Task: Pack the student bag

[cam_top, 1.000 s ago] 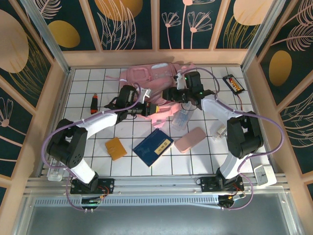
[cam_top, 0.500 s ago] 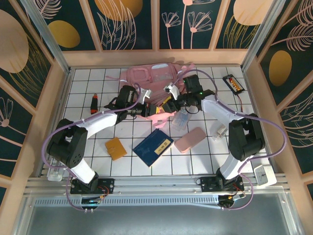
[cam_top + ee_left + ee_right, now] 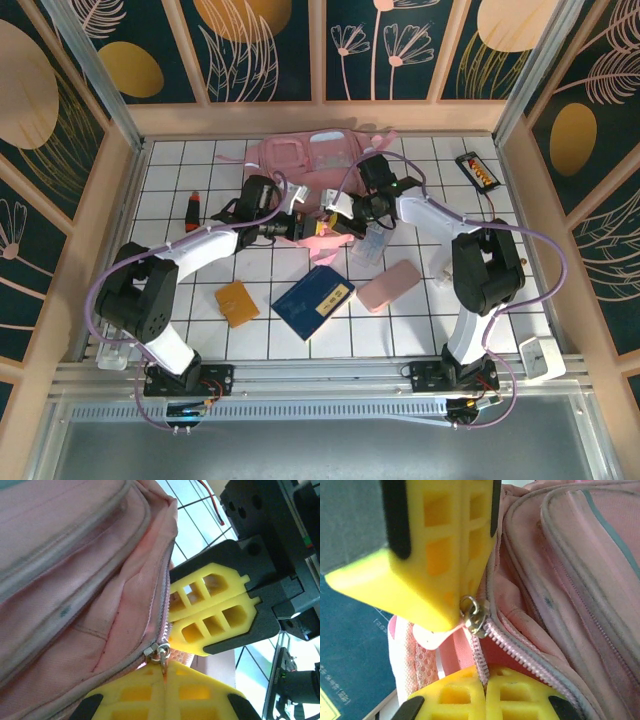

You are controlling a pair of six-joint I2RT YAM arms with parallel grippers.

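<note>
Both pincers clamped at the zip of the student bag (image 3: 292,160).
The bag lay flat beyond them, long axis across the white tiled table (image 3: 200,160), one corner reaching between them. The left pincer (image 3: 165,672) was closed on the zipper pull (image 3: 161,655); the right pincer (image 3: 485,681) pinched the bag's zip edge just beside. Dark floral wall panels (image 3: 260,50) stood around.

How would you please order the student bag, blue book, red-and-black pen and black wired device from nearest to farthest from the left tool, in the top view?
From the left tool:
1. student bag, gripped at its zip.
2. blue book, toward the bases.
3. red-and-black pen, far left.
4. black wired device, back right corner.
</note>
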